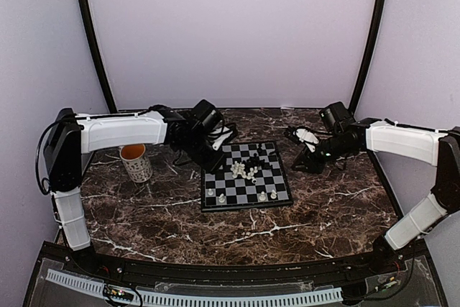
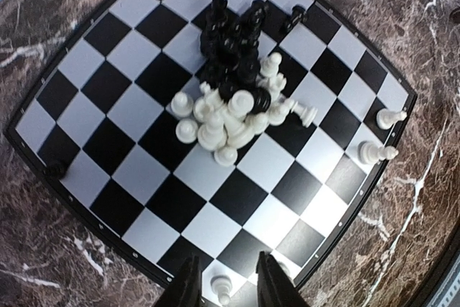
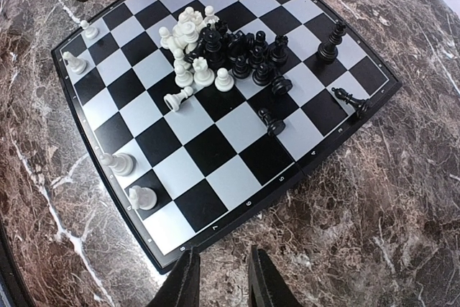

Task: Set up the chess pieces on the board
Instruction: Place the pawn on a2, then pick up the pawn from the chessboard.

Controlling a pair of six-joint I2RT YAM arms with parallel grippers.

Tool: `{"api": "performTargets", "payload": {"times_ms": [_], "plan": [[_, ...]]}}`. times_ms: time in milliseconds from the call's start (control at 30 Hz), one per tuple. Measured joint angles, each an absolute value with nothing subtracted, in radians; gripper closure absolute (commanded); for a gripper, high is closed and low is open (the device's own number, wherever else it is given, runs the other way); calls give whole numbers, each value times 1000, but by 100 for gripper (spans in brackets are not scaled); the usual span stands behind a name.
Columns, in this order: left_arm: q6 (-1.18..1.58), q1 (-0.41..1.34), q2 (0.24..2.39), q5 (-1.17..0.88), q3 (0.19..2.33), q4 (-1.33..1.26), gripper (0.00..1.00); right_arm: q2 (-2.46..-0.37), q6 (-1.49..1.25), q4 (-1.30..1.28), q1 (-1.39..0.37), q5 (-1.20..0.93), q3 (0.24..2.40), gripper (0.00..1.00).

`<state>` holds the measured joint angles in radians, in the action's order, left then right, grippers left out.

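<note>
The board (image 1: 244,205) lies flat on the dark marbled tabletop (image 1: 323,213), a small square of black and pale checks inside a thin dark border. The chess pieces (image 1: 244,170) are tiny, and most sit in 1 tangled heap near the board's middle. In the heap the white ones (image 3: 188,34) are bunched together, touching the black ones (image 3: 248,52) beside them. Several pieces in the heap lie tipped on their sides. 4 white figures stand apart from the heap along the board's near edge. A few black ones stand or lie singly toward its far-right corner.

The left pincer (image 1: 210,159) hangs over the board's left edge. In the left wrist view its 2 fingers (image 2: 188,282) are parted, and a small white piece (image 2: 221,287) on the board (image 2: 129,98) shows in the gap, touching neither finger. The heap (image 2: 230,109) lies further in from that edge.

The right pincer (image 1: 305,159) sits just off the board's right edge, over bare tabletop. In the right wrist view its fingers (image 3: 267,282) stand apart with nothing between them, just short of the board's border (image 3: 284,175).

A white mug (image 1: 136,163) with an orange inside stands on the tabletop to the board's left, well apart from it.
</note>
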<state>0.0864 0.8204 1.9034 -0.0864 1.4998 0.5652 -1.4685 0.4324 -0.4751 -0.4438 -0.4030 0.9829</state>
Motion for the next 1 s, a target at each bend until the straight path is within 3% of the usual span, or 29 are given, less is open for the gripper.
{"api": "performTargets", "payload": {"times_ms": [433,1000], "plan": [[138,820,2140,-37,1780,571,79,-1462,433,-474,-444,-392,978,75],[184,811,2218,-18,1817,584,81,-1461,433,-474,-444,-389,975,75]]}}
